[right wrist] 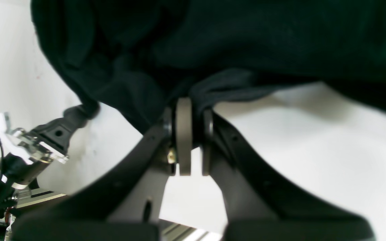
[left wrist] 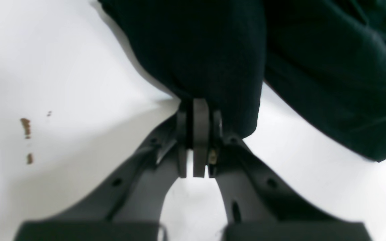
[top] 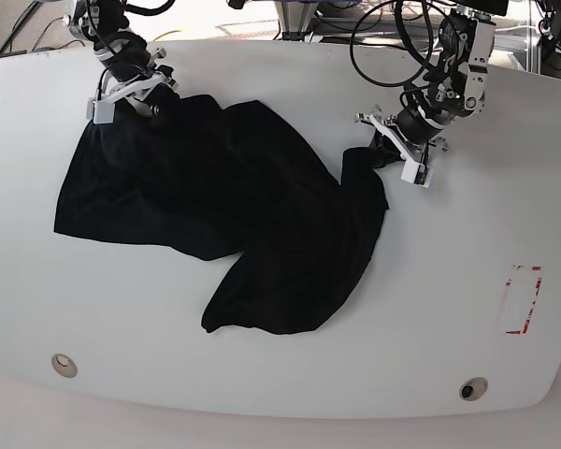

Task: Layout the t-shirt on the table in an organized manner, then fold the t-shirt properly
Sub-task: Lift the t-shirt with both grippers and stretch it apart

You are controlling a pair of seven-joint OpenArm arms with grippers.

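Left pincer (left wrist: 198,110): jaws pressed together, pinching an edge of the large, soft black short-sleeved cloth t-shirt (top: 234,206); in its wrist view the dark fabric runs straight into the closed tips. Right pincer (right wrist: 188,107): likewise closed on a bunched fold of the same garment.

Nearest the base camera, the glossy white surface (top: 280,374) is bare save two small round holes and a red dashed rectangle mark (top: 522,299) well apart from the cloth. The t-shirt lies crumpled across the middle of the surface, one lobe trailing toward the near edge, its long axis running roughly from one pincer to the other.

Judgement: the layout step is in hand, not the fold. The garment lies between the two arms, each holding its own end, so spreading depends on drawing the ends apart along that axis.

Obscured: which part of the garment each pincer holds (sleeve, hem or shoulder) cannot be determined. Collar and sleeves are indistinct in the black folds. Both wrist views are blurred at close range.
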